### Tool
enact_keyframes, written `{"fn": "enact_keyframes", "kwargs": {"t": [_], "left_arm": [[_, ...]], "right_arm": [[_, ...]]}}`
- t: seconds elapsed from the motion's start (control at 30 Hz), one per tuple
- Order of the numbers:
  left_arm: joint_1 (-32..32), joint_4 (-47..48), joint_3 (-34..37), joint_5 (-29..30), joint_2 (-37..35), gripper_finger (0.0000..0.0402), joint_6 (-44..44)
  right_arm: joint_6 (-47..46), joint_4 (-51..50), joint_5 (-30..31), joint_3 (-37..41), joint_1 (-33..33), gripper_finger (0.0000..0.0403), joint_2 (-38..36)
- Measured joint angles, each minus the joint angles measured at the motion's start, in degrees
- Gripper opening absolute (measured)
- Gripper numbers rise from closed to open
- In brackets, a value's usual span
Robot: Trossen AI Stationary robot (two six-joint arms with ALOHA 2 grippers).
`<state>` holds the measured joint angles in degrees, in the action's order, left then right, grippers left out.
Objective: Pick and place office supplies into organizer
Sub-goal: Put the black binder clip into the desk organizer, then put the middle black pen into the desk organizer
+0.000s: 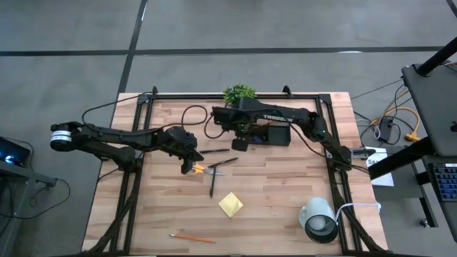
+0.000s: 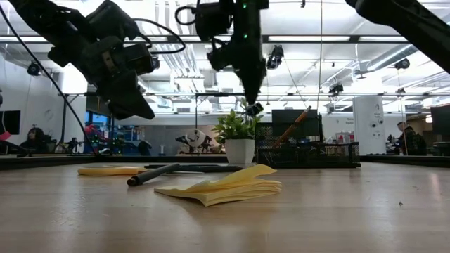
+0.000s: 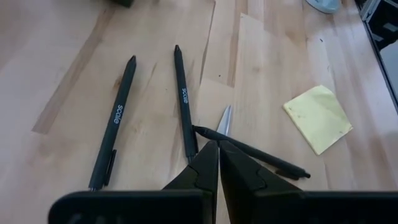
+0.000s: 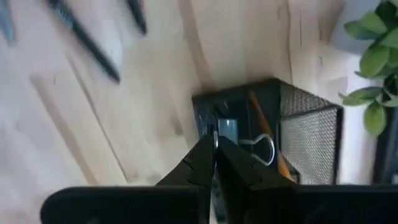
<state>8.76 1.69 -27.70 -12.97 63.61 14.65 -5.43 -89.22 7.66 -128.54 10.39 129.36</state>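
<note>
The organizer (image 1: 275, 134) sits at the bench's far edge beside the plant (image 1: 239, 93). The right claw (image 1: 241, 143) hangs shut and empty over its near edge. The left claw (image 1: 189, 165), shut and empty, hovers above the scissors (image 1: 203, 168); descending closed, it could knock the pens (image 3: 115, 121) askew.

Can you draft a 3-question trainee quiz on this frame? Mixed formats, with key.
1. True or false: the yellow sticky-note pad is already inside the organizer.
2. Which gripper hangs over the scissors? A) left gripper B) right gripper
3. Fill in: the lone orange pencil lies near the table's ___ edge, as seen in the high view.

Key: 1 false, it lies on the table. 2 A. 3 bottom. Both grippers' jaws are shut.
</note>
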Motion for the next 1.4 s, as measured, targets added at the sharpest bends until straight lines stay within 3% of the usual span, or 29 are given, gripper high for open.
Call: {"fn": "enact_keyframes", "kwargs": {"t": [0.17,0.33,0.43,0.5,0.77,1.1,1.23,1.4], "left_arm": [[0.0,0.5,0.0,0.0,0.0,0.0,-0.5],[0.0,0.9,0.0,0.0,-0.1,0.0,-0.4],[0.0,1.0,0.0,0.0,-0.1,0.0,-0.4],[0.0,1.1,0.0,0.0,-0.1,0.0,-0.5],[0.0,1.1,0.0,0.0,-0.1,0.0,-0.5],[0.0,1.0,0.0,0.0,-0.1,0.0,-0.5],[0.0,0.9,0.0,0.0,-0.1,0.0,-1.0],[0.0,0.9,0.0,0.0,-0.1,0.0,-2.1]], "right_arm": [[-2.2,-1.1,3.5,5.2,1.0,0.0008,-1.3],[-3.5,-0.4,0.1,13.7,3.9,0.0008,-1.1],[-5.4,0.9,3.8,18.2,4.6,0.0008,-1.3],[-5.5,2.5,2.5,19.5,5.2,0.0009,-1.2],[-1.9,4.4,-7.1,16.8,5.0,0.0009,-1.6],[-0.2,4.5,-7.6,13.7,4.2,0.0009,-3.6],[7.0,5.1,-12.4,11.4,-0.2,0.0009,-3.8],[25.0,13.2,-10.2,13.4,-8.7,0.0027,-2.8]]}}
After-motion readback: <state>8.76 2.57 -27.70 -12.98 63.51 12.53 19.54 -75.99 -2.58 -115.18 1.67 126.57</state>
